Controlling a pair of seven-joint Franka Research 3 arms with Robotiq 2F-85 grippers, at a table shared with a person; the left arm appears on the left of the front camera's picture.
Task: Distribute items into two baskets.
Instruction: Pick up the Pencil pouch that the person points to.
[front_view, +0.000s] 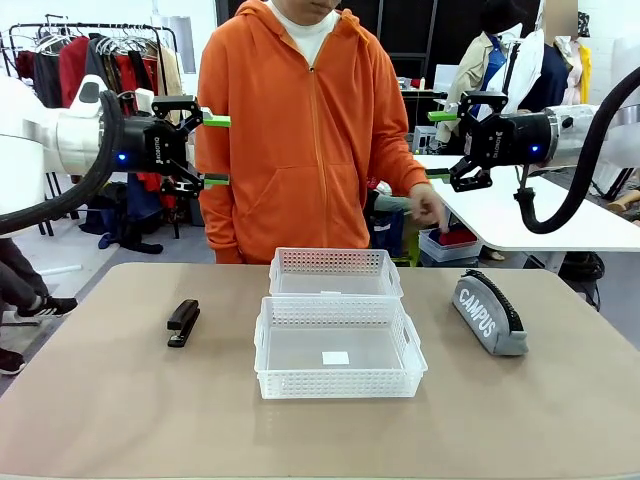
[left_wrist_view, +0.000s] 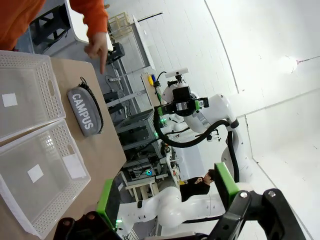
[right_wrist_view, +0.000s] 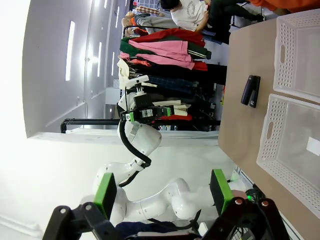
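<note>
Person (front_view: 300, 130) stands behind baskets (front_view: 340, 385); clothes rack (front_view: 90, 60) beyond (crowded).

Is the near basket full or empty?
Empty: the near basket shows only a bare floor with a white label; the stapler and CAMPUS pouch lie outside.

A robotics laboratory in a large indoor hall is indicated. Two white robot arms, the left arm (front_view: 60, 140) and the right arm (front_view: 590, 130), are mounted at a beige table (front_view: 100, 400). White brick walls (left_wrist_view: 190, 40) and strip lights (right_wrist_view: 70, 50) are seen in the wrist views. A loaded clothes rack (front_view: 100, 55) and a white table (front_view: 540, 225) are placed in the background.
</note>
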